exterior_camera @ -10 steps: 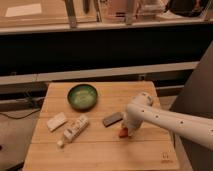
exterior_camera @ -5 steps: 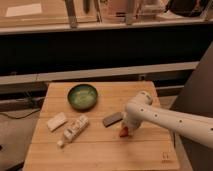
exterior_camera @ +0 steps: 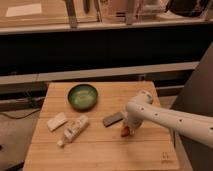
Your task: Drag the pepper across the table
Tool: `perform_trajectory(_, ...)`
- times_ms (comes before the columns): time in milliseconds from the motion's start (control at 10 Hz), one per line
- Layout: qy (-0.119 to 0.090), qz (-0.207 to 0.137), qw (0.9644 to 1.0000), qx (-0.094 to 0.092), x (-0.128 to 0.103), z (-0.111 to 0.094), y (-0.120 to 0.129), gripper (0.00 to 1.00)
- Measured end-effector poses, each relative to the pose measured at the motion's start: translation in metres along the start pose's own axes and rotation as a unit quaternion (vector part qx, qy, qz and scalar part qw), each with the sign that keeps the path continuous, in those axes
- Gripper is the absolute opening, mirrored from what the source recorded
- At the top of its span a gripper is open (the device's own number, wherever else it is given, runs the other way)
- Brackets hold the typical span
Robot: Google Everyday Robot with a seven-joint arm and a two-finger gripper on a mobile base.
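Currently the pincer (exterior_camera: 128,127) is down directly over the pepper (exterior_camera: 123,133), mid-right on the bench (exterior_camera: 100,152), just beside the dark block (exterior_camera: 113,119). We cannot tell whether it is clamped. Only the pepper's lower-left end shows, so its long axis is unreadable.

White end effector (exterior_camera: 128,125) at orange-red pepper (exterior_camera: 123,133); green bowl (exterior_camera: 82,96); dark grey block (exterior_camera: 113,119); pale plank-grain table (exterior_camera: 100,152).

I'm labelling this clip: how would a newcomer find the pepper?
On the bamboo table, look right of centre, where the end effector of the white arm points down. The pepper sits at its tip, beside the dark grey block: the only small orange-red thing there.
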Motion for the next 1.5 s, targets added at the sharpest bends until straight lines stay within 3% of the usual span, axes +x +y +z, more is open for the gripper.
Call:
perform_trajectory(300,0.001,0.001,1.0000,-0.003,0.021,-0.002,0.017,0.02)
perform_trajectory(1500,-0.002,-0.005,0.9998,-0.021,0.051,-0.004,0.036,0.02)
